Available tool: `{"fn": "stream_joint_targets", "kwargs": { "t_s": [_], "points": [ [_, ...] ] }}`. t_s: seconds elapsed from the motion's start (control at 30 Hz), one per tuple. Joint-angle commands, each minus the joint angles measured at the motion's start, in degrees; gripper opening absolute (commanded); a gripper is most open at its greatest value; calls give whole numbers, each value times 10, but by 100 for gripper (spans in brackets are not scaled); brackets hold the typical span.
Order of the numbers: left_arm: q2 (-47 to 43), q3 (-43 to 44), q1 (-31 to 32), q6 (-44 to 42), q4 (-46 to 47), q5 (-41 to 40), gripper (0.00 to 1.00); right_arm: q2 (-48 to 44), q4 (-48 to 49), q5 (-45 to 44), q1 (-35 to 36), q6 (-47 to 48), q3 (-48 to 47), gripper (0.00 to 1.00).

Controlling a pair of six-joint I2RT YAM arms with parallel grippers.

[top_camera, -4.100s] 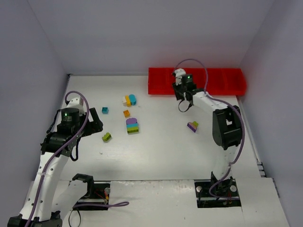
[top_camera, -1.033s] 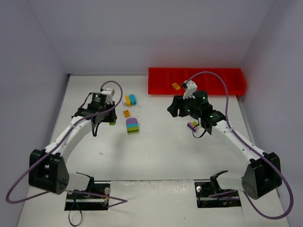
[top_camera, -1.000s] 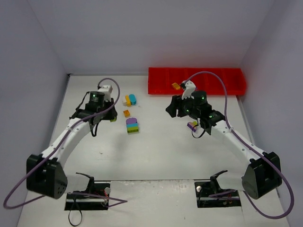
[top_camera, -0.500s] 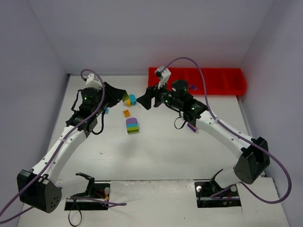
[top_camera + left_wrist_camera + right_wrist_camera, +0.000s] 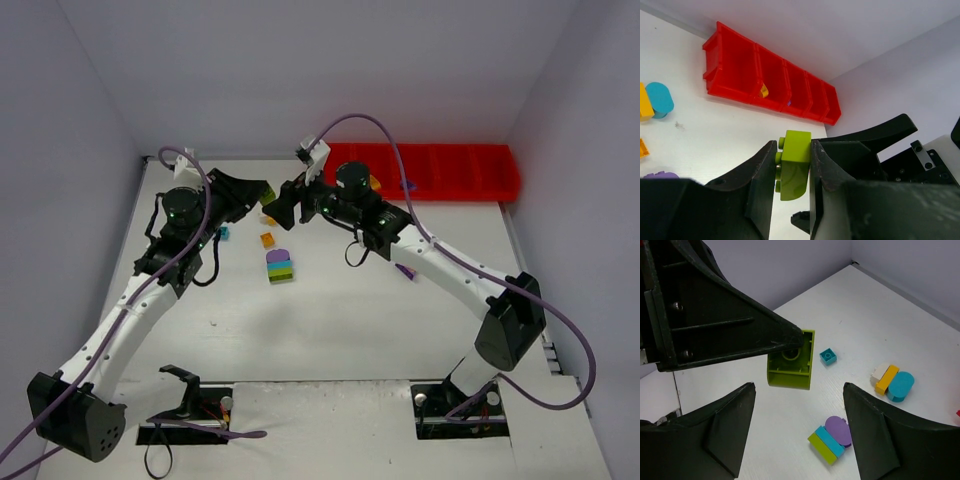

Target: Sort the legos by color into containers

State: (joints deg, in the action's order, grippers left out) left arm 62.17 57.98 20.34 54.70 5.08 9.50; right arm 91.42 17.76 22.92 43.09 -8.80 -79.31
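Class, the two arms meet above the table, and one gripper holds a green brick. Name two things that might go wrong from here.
1. The left gripper pinches the green brick in the air while the right gripper is open. If the brick is released too soon, it may drop among the stacked bricks on the table.
2. The two grippers are close together, so they may collide and knock the brick loose.
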Motion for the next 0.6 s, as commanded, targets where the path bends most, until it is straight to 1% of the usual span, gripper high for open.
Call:
{"fn": "stream_joint_targets", "kwargs": {
  "t_s": [0.0, 0.2, 0.3, 0.37, 0.4, 0.47, 0.5, 0.57],
  "points": [
    [-17, 32, 8, 11, 51, 8, 0, -1, 53, -6, 5, 15, -37, 67],
    [-14, 31, 10, 14, 49, 17, 0, 8, 53, -15, 13, 27, -48, 64],
    [-14, 30, 15, 14, 49, 18, 0, 10, 53, -19, 14, 32, -48, 60],
    [-14, 28, 18, 15, 48, 18, 0, 10, 54, -24, 14, 33, -47, 50],
    [-15, 27, 18, 15, 49, 20, 0, 10, 54, -25, 14, 36, -46, 39],
    [-14, 25, 19, 14, 48, 20, 0, 9, 55, -29, 14, 40, -44, 27],
    [-15, 24, 19, 13, 46, 20, 0, 8, 55, -32, 15, 43, -43, 13],
    [-17, 25, 19, 8, 41, 18, 13, 2, 54, -43, 15, 48, -32, 3]
  ]
}}
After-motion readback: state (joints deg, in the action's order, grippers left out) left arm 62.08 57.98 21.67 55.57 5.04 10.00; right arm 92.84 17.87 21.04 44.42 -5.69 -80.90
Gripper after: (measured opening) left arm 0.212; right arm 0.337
